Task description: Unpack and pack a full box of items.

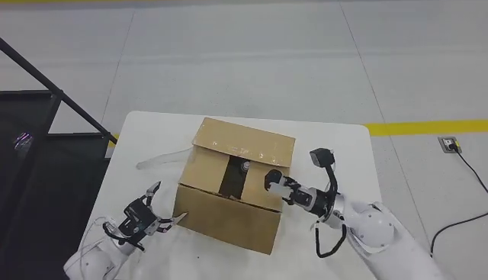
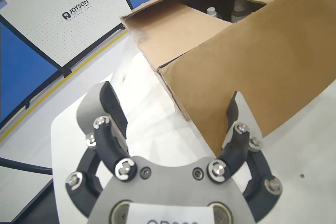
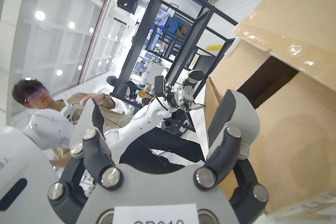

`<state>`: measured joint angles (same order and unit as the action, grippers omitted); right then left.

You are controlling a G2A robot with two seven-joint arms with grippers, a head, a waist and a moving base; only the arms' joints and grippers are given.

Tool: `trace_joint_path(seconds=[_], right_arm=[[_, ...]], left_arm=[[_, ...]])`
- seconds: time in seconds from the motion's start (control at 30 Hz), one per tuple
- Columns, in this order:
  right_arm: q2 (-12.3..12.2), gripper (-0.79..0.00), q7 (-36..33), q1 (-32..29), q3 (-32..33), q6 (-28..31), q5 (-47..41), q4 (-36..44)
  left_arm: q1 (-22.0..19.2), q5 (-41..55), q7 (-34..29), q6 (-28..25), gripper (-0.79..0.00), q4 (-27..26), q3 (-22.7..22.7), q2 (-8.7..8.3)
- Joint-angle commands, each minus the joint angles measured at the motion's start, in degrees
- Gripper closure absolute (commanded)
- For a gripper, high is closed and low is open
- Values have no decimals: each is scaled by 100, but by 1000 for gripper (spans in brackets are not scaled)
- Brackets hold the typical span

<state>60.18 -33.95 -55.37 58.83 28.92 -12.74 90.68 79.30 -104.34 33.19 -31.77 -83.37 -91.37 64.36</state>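
Left tool point(image 1: 169, 202) and right tool point(image 1: 271, 181) both spread, flanking brown cardboard box point(image 1: 229, 215), flaps partly open.

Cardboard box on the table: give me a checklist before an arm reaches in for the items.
1. Open, empty left gripper: ok.
2. Open, empty right gripper: ok.
3. The cardboard box has its flaps folded fully back: not ok, only a narrow gap lies between them.
4. Items reachable inside: cannot tell; a white-capped bottle shows through the gap.
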Motion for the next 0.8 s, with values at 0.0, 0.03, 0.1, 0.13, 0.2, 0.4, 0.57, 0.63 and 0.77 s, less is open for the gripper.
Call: trace_joint_path(seconds=[0.0, 0.03, 0.1, 0.13, 0.2, 0.4, 0.57, 0.63, 0.77], right_arm=[[-2, -785, -13, -6, 1, 96, 17, 5], [-2, -785, -13, -6, 1, 96, 17, 5], [-2, -785, -13, -6, 1, 96, 17, 5], [-2, -785, -13, -6, 1, 96, 17, 5], [-2, -785, -13, -6, 1, 96, 17, 5], [78, -785, 265, -107, -135, -822, -346, 1], [122, -785, 87, 14, -49, -1518, -975, -294], [142, -785, 121, 68, -40, -1672, -1050, -384], [214, -785, 541, 220, -49, -1846, -1051, -568]], left_arm=[[-23, 61, -47, 10, -785, 40, 44, 1], [-28, 70, -72, -57, -785, 49, 58, -3], [-28, 70, -72, -57, -785, 49, 58, -3], [-28, 70, -72, -57, -785, 49, 58, -3], [-28, 70, -72, -57, -785, 49, 58, -3], [-12, 117, -108, -27, -785, 22, 78, 1], [33, 181, -179, 91, -785, -70, 160, -5], [39, 193, -189, 112, -785, -78, 180, -8], [46, 213, -182, 151, -785, -84, 213, -21]])
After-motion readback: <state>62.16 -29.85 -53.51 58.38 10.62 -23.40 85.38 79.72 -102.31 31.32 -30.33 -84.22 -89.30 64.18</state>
